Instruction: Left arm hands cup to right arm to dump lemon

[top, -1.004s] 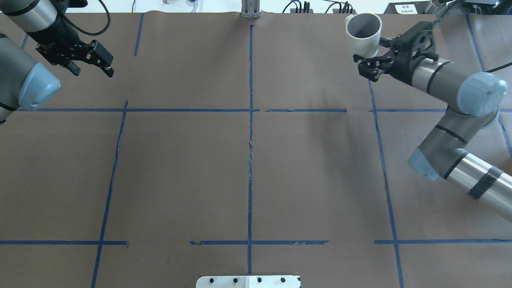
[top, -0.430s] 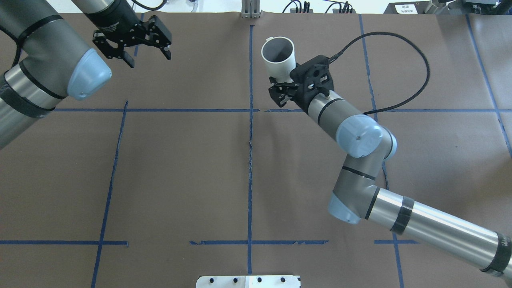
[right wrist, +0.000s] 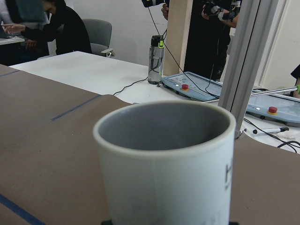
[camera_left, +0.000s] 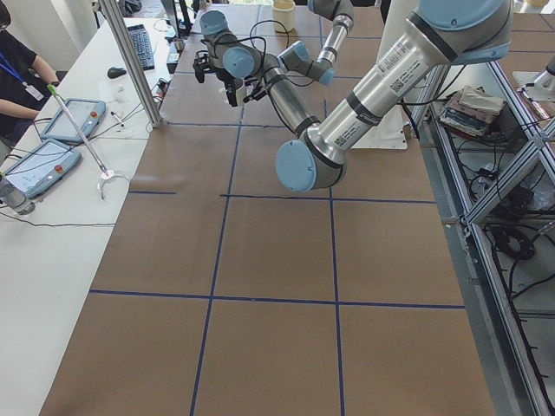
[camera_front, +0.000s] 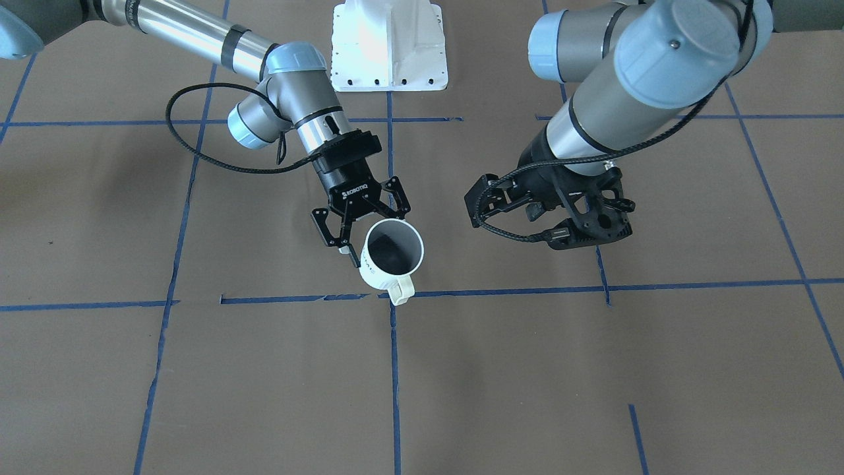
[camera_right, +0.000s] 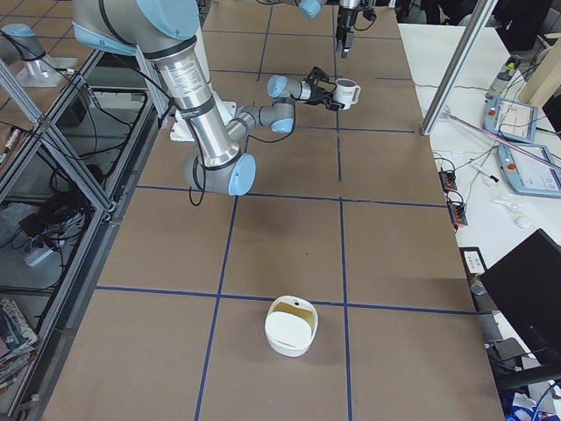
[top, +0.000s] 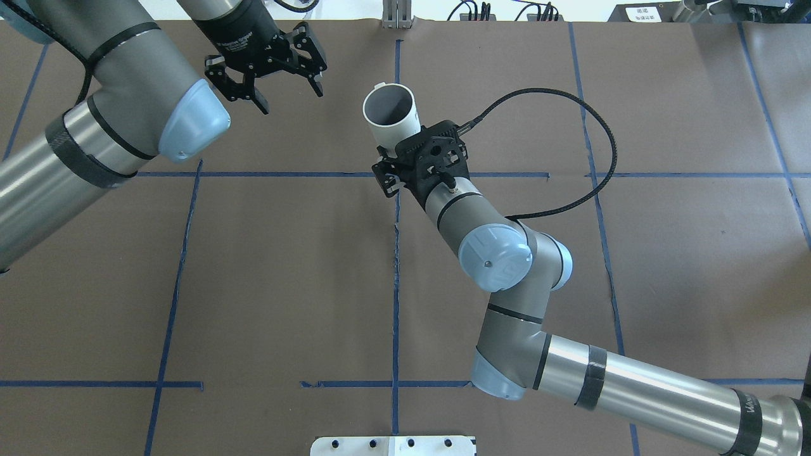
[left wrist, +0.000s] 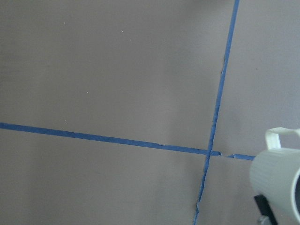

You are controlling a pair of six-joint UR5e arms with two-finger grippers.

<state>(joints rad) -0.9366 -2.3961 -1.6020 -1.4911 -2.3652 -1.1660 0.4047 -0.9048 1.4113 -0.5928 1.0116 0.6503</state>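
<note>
Spanning all views: brown tabletop [top: 253, 266] with a blue tape grid.

Right arm [top: 633, 386] reaches in from its side toward the centre line. Left arm [top: 108, 107] comes in from the other side, angled at the same spot. Looks like they meet mid-table so the cup can change hands there.

White bowl [camera_right: 291, 326] sits well apart, at the tabletop's end on the right arm's side. Likely the dump target.

Left hand [top: 290, 100]: fingers spread wide, nothing in it, near the cup but not touching.

Right hand [camera_front: 369, 227]: closed on the cup's side wall, a finger on each flank.

Cup [camera_front: 377, 274] is upright, mouth up, over the centre tape crossing, seemingly clear of the tabletop. Upright makes sense: nothing spills before the tip. Handle [camera_front: 401, 290] points away from the robot, so it's out of the fingers' way.

Lemon: not visible in any view. Cup inside reads plain grey, so can't tell if it's in there.

Judgement: hand-over not done, dump not yet.
</note>
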